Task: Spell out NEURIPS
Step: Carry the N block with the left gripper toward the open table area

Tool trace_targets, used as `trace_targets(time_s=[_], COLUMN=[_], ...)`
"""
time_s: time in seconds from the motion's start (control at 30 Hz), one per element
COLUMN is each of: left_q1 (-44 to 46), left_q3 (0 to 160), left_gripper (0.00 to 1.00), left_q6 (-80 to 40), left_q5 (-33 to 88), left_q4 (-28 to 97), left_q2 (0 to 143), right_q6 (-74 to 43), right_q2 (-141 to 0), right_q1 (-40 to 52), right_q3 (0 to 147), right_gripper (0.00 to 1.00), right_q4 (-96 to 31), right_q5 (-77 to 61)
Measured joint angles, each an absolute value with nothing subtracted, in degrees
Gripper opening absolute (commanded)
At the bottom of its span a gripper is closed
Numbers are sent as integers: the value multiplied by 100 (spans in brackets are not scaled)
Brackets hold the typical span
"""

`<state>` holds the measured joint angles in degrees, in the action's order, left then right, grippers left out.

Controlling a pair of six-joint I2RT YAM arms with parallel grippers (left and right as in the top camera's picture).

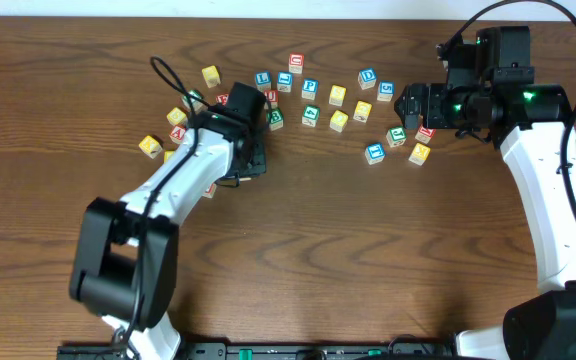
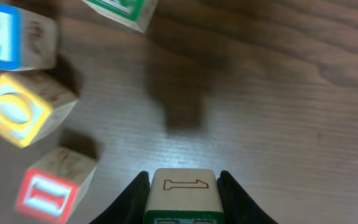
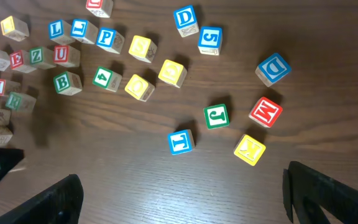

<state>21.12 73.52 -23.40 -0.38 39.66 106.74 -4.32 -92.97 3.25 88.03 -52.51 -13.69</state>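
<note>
Scanning overhead: letter blocks (image 1: 310,90) lie scattered across the far part of the wooden table (image 1: 348,250). The left arm (image 1: 183,170) reaches into the scatter's left end and the right arm (image 1: 538,170) over its right end.

Left wrist: blue 2 block (image 2: 5,34), yellow O block (image 2: 23,109) and red I block (image 2: 55,186) sit off to the left, clear of the left gripper (image 2: 184,179). Its jaws are closed snug on the held block (image 2: 184,190), whose top face shows an outlined 1.

Right wrist: right gripper (image 3: 182,186) is spread wide, gripping nothing. Blue T block (image 3: 181,141), green J block (image 3: 216,116) and yellow K block (image 3: 249,150) lie just ahead of it. S block (image 3: 173,73), P block (image 3: 107,38) and U block (image 3: 64,55) are farther off.
</note>
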Motion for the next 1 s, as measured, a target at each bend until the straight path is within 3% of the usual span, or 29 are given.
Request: trace_targets(time_s=[1.0], left_q1=[2394], left_q3=[7352], left_gripper=[26], left_q6=[-1922], left_q5=[-36], left_q4=[3546], left_q2=[11246], right_q6=[-432], right_q2=[-9297], right_q1=[325], right_q3=[8803], right_gripper=[99], right_q4=[-5251], right_q5=[-1369])
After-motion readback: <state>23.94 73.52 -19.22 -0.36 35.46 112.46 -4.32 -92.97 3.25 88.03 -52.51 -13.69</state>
